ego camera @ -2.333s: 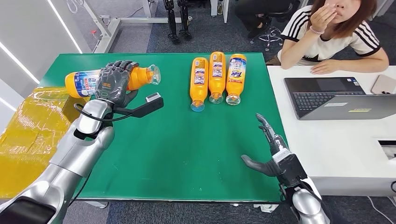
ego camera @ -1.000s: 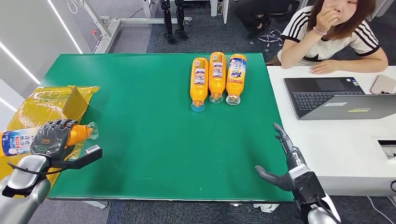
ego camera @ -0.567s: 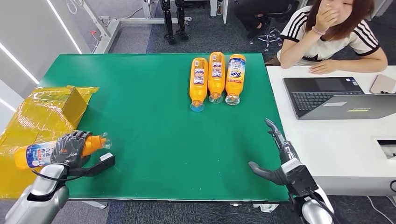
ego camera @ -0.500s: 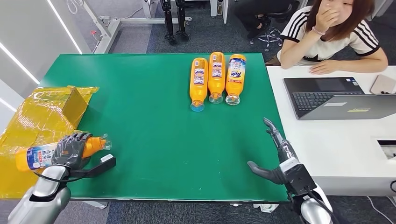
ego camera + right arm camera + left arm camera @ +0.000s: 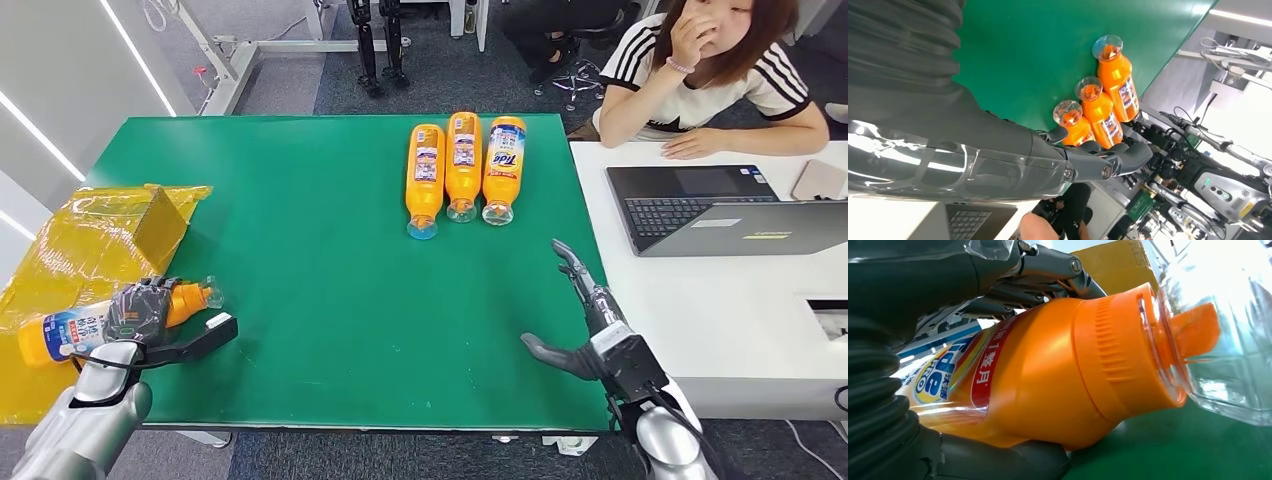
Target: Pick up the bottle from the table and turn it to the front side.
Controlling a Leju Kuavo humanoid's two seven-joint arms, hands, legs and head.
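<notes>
Bottle (image 5: 70,328) lowered slightly, gripped in left hand (image 5: 138,312).

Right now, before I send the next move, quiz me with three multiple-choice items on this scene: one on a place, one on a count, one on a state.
1. Where is the bottle that the left hand holds?
A. at the table's far right corner
B. by the near left edge of the green table, over the yellow wrapped box
C. on the laptop

2. How many bottles lie side by side at the far side of the table?
A. one
B. five
C. three

3. What is the right hand doing?
A. holding nothing, fingers apart
B. gripping a bottle
C. pressing the laptop keys

Answers: 1 B, the head view shows it at the left edge; 2 C, the row of bottles counts three; 3 A, its fingers spread over bare green.
</notes>
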